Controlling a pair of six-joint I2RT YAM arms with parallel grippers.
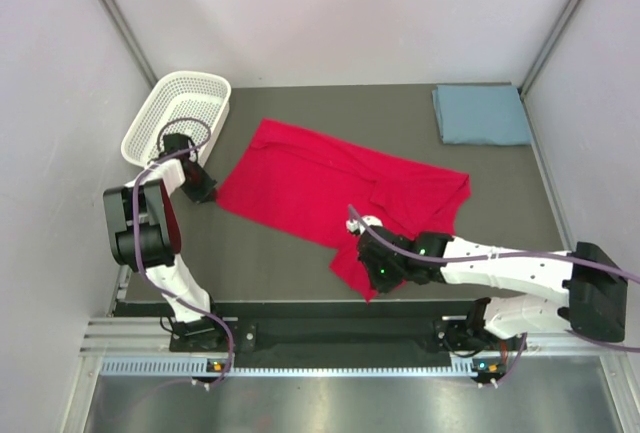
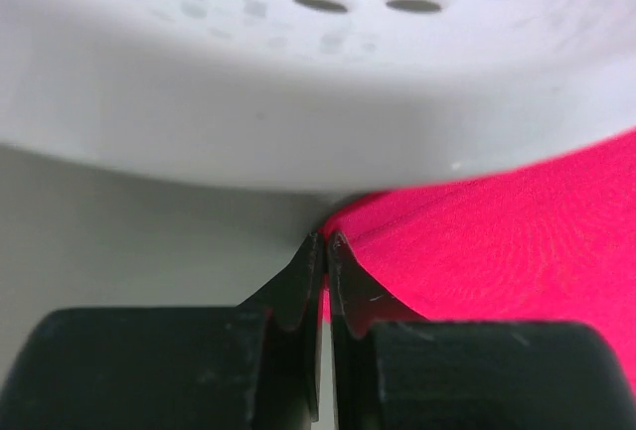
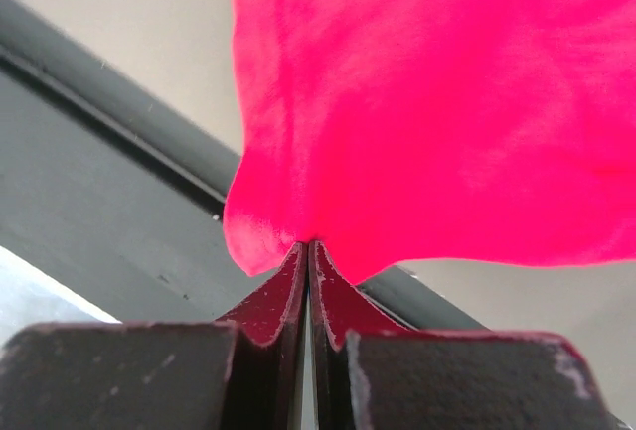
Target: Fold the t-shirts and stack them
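The basket (image 1: 195,93) hemmed the left pincer (image 1: 207,196) closely; bare desk (image 1: 400,123) lay open between red shirt (image 1: 320,178) and blue shirt (image 1: 482,113).

A white mesh basket (image 1: 150,125) is sitting at the far left corner of the dark table (image 1: 285,258); its perforated wall (image 2: 298,102) is filling the left wrist view; a metal rail (image 1: 330,345) is running along the near edge.

Overhead view. The red t-shirt (image 1: 330,188) lies spread and rumpled across the dark desk (image 1: 270,253). The left gripper (image 1: 203,193) meets its left corner, beside the white mesh basket (image 1: 140,138). The right gripper (image 1: 372,263) sits at its near corner. The blue-grey t-shirt (image 1: 482,114), folded, lies far right, well apart.
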